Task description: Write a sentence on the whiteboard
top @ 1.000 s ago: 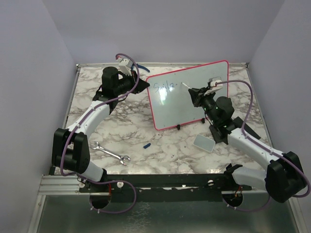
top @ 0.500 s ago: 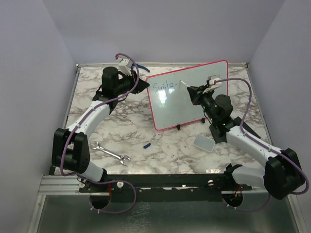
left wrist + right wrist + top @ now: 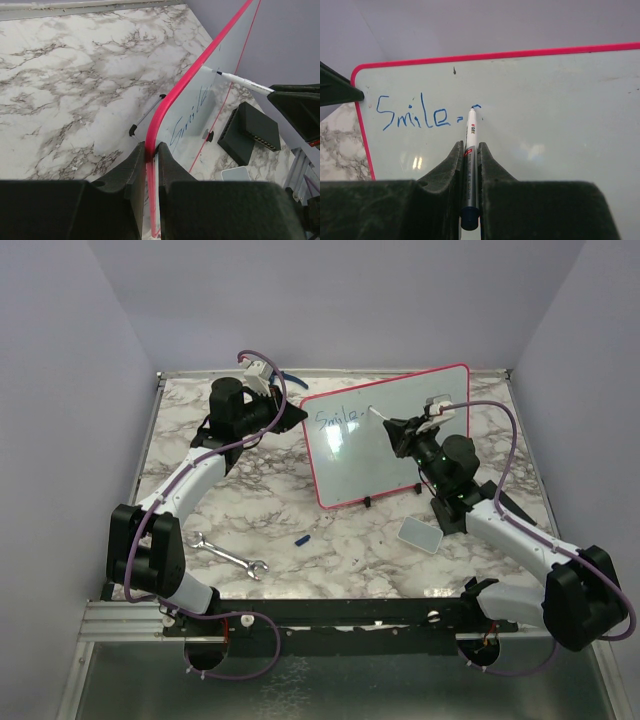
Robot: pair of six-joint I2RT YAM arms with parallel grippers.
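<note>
Board [image 3: 390, 455]: standing propped on the bench [image 3: 300, 510] near its far edge, right of the middle.
Left end effector [image 3: 151, 148]: clamping the board's pink edge, bracing it.
Right end effector [image 3: 468, 148]: gripping the marker [image 3: 471, 134], tip seeming to touch the board just past the dash.
Sentence [image 3: 415, 113]: reading "Smile-", with a small stroke starting after it; most words probably remaining.
Doing it well: pressing lightly, writing level with "Smile", holding the brace firm against the push.

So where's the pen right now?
In the right wrist view, the pen sits pinched in the right gripper, its tip on the whiteboard just right of the blue writing "Smile-".
</note>
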